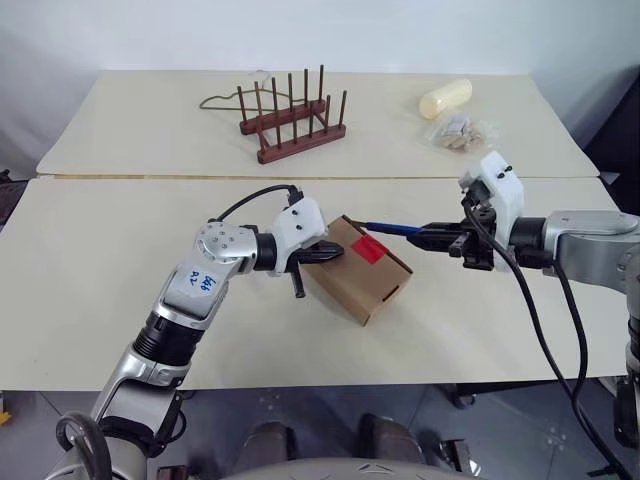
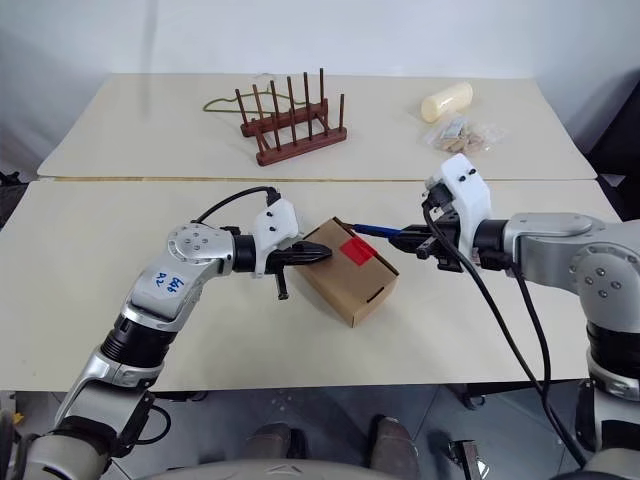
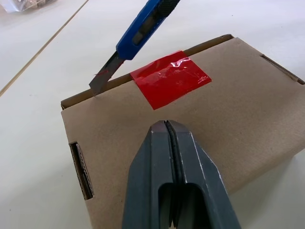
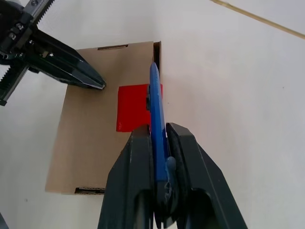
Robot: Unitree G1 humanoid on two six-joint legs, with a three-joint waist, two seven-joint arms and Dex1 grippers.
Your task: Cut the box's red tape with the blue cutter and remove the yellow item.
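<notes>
Two cream desks (image 1: pixel 100 290) stood end to end before a pale wall; the far one carried a wooden peg rack (image 1: pixel 293 125), a cream cylinder (image 1: pixel 446 97) and a clear packet (image 1: pixel 460 131). The box (image 1: pixel 362 272) lay flaps shut on the near desk, between both arms. The left gripper (image 1: pixel 330 253), fingers clenched empty, pressed on its lid, apparently to steady it. The right gripper (image 1: pixel 438 238) grasped the blue cutter (image 3: pixel 143 26), blade at the flap seam just beside the red tape (image 3: pixel 170 78), which looked uncut. The yellow item was presumably inside.
</notes>
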